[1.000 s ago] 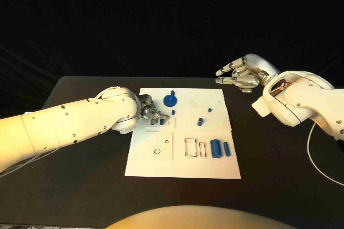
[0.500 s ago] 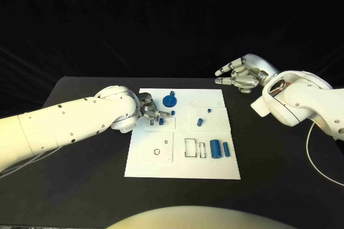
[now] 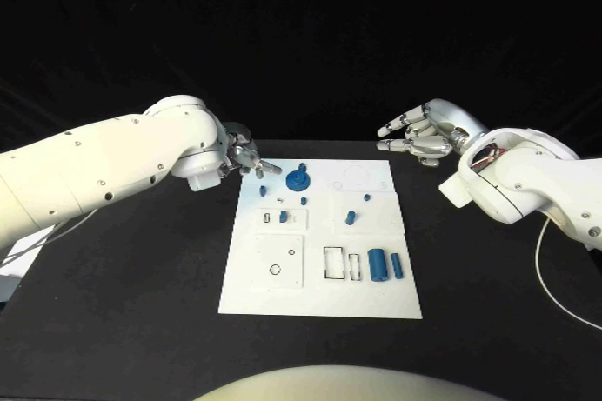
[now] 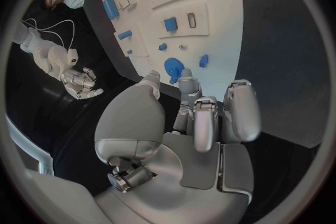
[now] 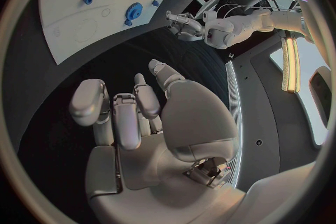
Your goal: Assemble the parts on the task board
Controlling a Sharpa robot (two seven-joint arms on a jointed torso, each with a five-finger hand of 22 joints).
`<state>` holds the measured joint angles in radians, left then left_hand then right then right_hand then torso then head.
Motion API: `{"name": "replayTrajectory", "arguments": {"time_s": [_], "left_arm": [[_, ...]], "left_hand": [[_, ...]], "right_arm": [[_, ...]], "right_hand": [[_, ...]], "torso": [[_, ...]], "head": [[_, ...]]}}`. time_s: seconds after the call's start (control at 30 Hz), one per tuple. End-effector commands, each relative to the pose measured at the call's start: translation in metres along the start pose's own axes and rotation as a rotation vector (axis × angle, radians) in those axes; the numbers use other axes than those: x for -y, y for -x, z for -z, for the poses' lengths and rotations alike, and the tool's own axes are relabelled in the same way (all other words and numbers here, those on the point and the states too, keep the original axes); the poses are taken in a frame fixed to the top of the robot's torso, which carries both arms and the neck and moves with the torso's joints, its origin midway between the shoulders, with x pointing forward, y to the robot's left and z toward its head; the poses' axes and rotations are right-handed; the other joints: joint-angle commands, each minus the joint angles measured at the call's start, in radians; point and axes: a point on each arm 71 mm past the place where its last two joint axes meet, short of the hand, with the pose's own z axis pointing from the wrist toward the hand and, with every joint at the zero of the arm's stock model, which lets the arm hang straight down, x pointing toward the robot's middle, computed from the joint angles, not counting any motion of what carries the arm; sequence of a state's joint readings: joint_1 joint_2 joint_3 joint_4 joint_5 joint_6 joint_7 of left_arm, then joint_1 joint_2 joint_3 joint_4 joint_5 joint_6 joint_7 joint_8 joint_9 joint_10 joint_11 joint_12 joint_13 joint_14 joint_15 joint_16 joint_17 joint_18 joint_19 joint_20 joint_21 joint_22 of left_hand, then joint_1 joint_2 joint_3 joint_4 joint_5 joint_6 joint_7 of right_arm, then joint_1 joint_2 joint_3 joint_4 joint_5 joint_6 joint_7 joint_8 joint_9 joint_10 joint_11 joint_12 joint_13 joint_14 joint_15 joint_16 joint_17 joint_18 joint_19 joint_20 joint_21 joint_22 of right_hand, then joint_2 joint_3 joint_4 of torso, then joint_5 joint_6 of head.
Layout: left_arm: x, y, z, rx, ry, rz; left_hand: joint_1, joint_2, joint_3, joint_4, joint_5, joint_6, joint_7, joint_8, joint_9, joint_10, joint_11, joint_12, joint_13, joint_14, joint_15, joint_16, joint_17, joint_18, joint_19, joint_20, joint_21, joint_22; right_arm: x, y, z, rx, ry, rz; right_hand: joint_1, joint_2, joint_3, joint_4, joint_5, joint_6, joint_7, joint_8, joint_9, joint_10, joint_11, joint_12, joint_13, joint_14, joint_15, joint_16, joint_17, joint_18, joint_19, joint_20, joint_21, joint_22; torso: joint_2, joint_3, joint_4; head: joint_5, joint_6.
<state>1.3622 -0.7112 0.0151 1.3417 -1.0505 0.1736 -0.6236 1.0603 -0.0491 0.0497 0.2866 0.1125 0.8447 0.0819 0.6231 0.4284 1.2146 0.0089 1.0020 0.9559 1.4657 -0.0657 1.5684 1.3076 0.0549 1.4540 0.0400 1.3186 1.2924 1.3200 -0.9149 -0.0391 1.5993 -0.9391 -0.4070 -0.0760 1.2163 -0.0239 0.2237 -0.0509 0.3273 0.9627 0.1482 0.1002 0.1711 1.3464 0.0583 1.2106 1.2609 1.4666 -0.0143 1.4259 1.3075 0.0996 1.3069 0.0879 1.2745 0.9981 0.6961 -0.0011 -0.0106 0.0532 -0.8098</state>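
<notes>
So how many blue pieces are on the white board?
9: a gear and small piece at the far end, five bits mid-board, two cylinders near; others may be hidden.

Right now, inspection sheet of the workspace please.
Surface: black table, task board lying flat mid-table.
Job's things: blue gear at the board's far end; two blue cylinders near the right edge; small blue pieces in between.
Clutter: nothing seen.
Hands: left hand above the board's far left corner, holding nothing; right hand raised beyond the far right corner, fingers apart.
Cables: thin white cable under the right arm.
Surroundings: dark backdrop.
</notes>
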Motion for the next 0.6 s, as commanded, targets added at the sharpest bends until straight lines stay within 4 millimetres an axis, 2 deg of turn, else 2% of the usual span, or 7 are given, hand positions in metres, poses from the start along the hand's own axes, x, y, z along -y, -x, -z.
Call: {"name": "replayTrajectory", "arguments": {"time_s": [0.03, 0.1, 0.23, 0.4, 0.6], "left_arm": [[0.003, 0.003, -0.005, -0.131, 0.009, -0.049], [0.003, 0.01, -0.01, -0.126, 0.028, -0.067], [0.001, 0.018, -0.025, -0.118, 0.077, -0.098], [-0.004, 0.02, -0.038, -0.125, 0.113, -0.106], [-0.008, 0.019, -0.046, -0.132, 0.135, -0.114]], "left_hand": [[0.031, 0.01, -0.002, -0.003, 0.006, -0.002, 0.003, -0.006, -0.01, -0.012, 0.002, -0.007, -0.005, 0.105, 0.011, 0.002, 0.263, 0.014, -0.002, 0.009, -0.008, -0.005], [0.041, 0.014, -0.001, -0.004, 0.007, 0.0, 0.003, -0.007, -0.012, -0.014, 0.002, -0.006, -0.006, 0.105, 0.011, 0.002, 0.263, 0.015, -0.003, 0.011, -0.009, -0.007], [0.048, 0.016, -0.001, -0.003, 0.007, 0.004, 0.003, -0.005, -0.013, -0.015, 0.002, -0.004, -0.006, 0.105, 0.012, 0.002, 0.263, 0.015, -0.003, 0.012, -0.011, -0.007], [0.052, 0.02, -0.002, 0.0, 0.007, 0.011, 0.001, 0.0, -0.013, -0.013, 0.001, 0.001, -0.002, 0.105, 0.011, 0.002, 0.263, 0.014, -0.002, 0.012, -0.009, -0.004], [0.054, 0.031, -0.003, 0.003, 0.007, 0.021, -0.002, 0.009, -0.01, -0.007, -0.002, 0.012, 0.005, 0.105, 0.009, 0.002, 0.263, 0.013, 0.002, 0.012, -0.004, 0.002]], "right_arm": [[0.0, -0.001, -0.001, -0.007, 0.006, 0.0], [0.0, -0.001, -0.001, -0.007, 0.006, 0.0], [-0.001, -0.002, -0.002, -0.008, 0.009, -0.001], [-0.002, -0.003, -0.003, -0.011, 0.011, -0.002], [-0.003, -0.004, -0.003, -0.014, 0.014, -0.002]], "right_hand": [[-0.006, 0.0, 0.001, 0.006, -0.003, -0.002, 0.001, 0.003, 0.002, -0.007, 0.0, -0.004, -0.002, 0.055, -0.004, -0.006, 0.032, 0.01, -0.005, -0.001, -0.004, -0.002], [-0.006, 0.0, 0.001, 0.006, -0.003, -0.002, 0.001, 0.003, 0.002, -0.007, 0.0, -0.004, -0.002, 0.055, -0.004, -0.006, 0.032, 0.01, -0.005, -0.001, -0.004, -0.002], [-0.004, 0.0, 0.002, 0.006, -0.002, -0.002, 0.0, 0.004, 0.002, -0.008, 0.0, -0.005, -0.002, 0.055, -0.004, -0.007, 0.032, 0.011, -0.005, -0.001, -0.005, -0.003], [-0.004, 0.0, 0.002, 0.005, -0.001, -0.002, 0.0, 0.004, 0.002, -0.008, 0.0, -0.005, -0.002, 0.055, -0.004, -0.007, 0.031, 0.011, -0.005, -0.001, -0.005, -0.003], [-0.002, 0.001, 0.003, 0.005, 0.0, -0.002, 0.0, 0.004, 0.002, -0.008, 0.0, -0.005, -0.002, 0.055, -0.005, -0.007, 0.031, 0.011, -0.006, -0.001, -0.006, -0.004]], "torso": [[0.0, -0.0002, 0.0029], [0.0, 0.0006, 0.0021], [0.002, -0.0009, -0.0014], [0.007, -0.0034, -0.0044], [0.009, -0.0037, -0.0064]], "head": [[-0.001, 0.005], [0.002, 0.006], [0.01, 0.01], [0.017, 0.007], [0.02, 0.01]]}}
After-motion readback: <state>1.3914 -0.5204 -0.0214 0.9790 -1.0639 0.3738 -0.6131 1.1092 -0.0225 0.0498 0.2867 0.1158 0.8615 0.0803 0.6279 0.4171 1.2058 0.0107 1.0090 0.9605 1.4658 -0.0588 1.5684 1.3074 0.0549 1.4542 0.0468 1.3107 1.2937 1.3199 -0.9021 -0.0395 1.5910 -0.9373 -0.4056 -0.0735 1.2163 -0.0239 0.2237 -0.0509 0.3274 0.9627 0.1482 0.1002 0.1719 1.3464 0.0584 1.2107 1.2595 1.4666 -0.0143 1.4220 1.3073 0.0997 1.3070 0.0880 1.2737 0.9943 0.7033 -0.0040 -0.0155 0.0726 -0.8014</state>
